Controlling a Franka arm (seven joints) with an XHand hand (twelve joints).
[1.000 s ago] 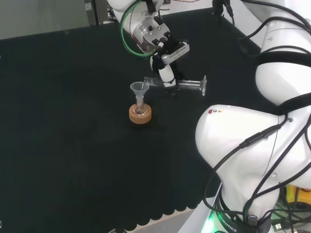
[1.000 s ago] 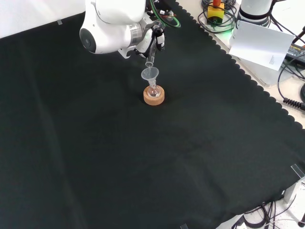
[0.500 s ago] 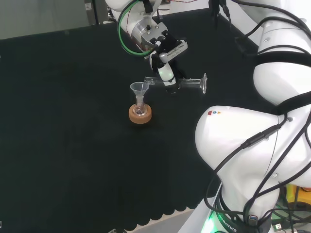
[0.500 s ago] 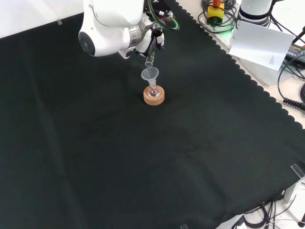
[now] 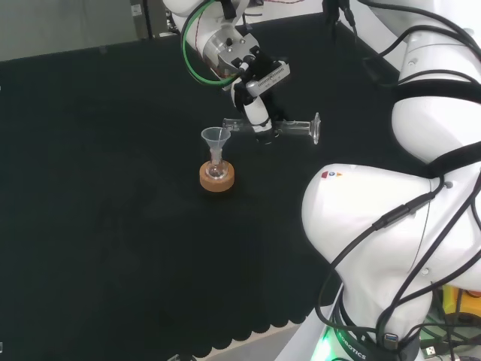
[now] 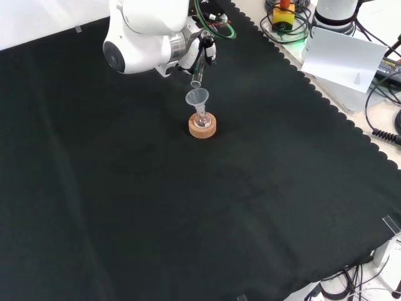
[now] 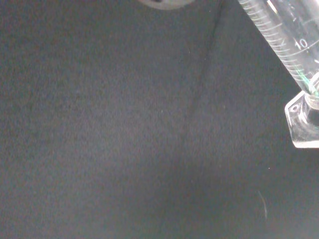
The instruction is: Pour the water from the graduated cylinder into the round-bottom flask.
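The hand [image 5: 257, 113] is curled round a clear graduated cylinder [image 5: 289, 128], held almost level above the cloth. Its mouth points left in the head view, just right of and slightly above a clear funnel [image 5: 216, 138]. The funnel stands in the neck of a small round-bottom flask [image 5: 217, 171] that rests on a cork ring [image 5: 217, 179]. From the front, the cylinder's mouth [image 6: 197, 80] hangs just above the funnel [image 6: 197, 98], with the flask on the cork ring [image 6: 202, 126] below. Up close, the cylinder [image 7: 279, 35] shows its scale marks and its clear foot [image 7: 305, 119].
Black cloth [image 6: 188, 213] covers the bench all around the flask. The arm's white links [image 5: 391, 226] stand at the right of the head view, and one white link [image 6: 147, 31] sits beside the hand in the front view. Cables and a paper sheet [image 6: 344, 56] lie off the cloth.
The hand has lifted the cylinder slightly and kept its mouth at the funnel's rim. The flask and funnel have not moved.
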